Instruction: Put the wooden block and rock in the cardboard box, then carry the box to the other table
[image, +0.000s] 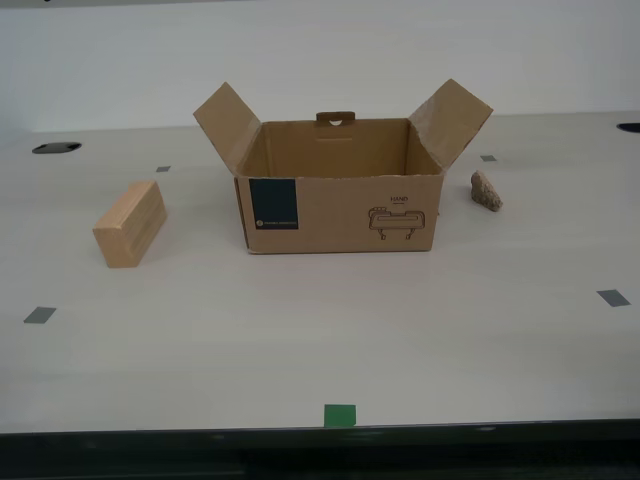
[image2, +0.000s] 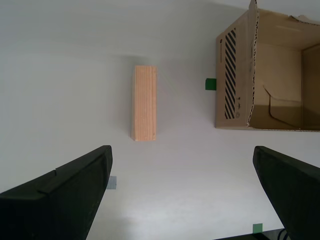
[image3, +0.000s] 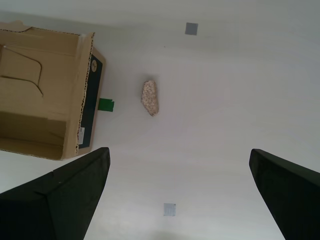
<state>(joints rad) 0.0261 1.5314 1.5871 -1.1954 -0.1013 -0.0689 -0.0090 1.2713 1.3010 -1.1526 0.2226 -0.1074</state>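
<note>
The cardboard box stands open in the middle of the off-white desk, flaps spread, with nothing visible inside. The wooden block lies on the desk toward the exterior view's left of the box. The rock rests toward the exterior view's right of it. My second gripper hangs open high above the wooden block, beside the box. Likewise open, my first gripper hovers well above the rock, next to the box. Neither arm shows in the exterior view. The other table is out of view.
Grey tape squares and a green tape piece mark the desk. A dark cable hole sits at the back on the exterior view's left. The desk's front edge runs along the bottom of the exterior view.
</note>
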